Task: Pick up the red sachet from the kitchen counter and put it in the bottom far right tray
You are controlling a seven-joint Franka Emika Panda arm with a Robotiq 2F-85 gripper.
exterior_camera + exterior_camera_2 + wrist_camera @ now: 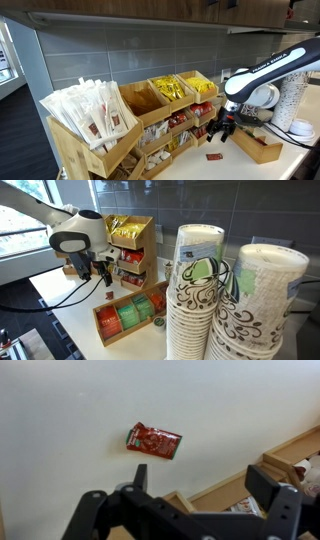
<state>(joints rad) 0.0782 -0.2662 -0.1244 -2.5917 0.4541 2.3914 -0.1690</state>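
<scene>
Pale kitchen counter (60, 420), grey tiled wall (100, 50), red sachet (153, 440) flat.

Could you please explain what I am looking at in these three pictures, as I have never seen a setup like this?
This is a single robot arm with a two-fingered gripper at its end. Two pictures come from cameras standing outside the robot, looking from different places. The third comes from a camera on the wrist, looking past the fingers at the surface.

On the pale kitchen counter lies a small red sachet. Close by stands a tiered wooden organiser holding yellow and red packets. In an exterior view you can also see a low flat wooden tray of green and red packets, and stacks of paper cups in the foreground.

The gripper is open and holds nothing. It hangs over the counter near the sachet without touching it.
</scene>
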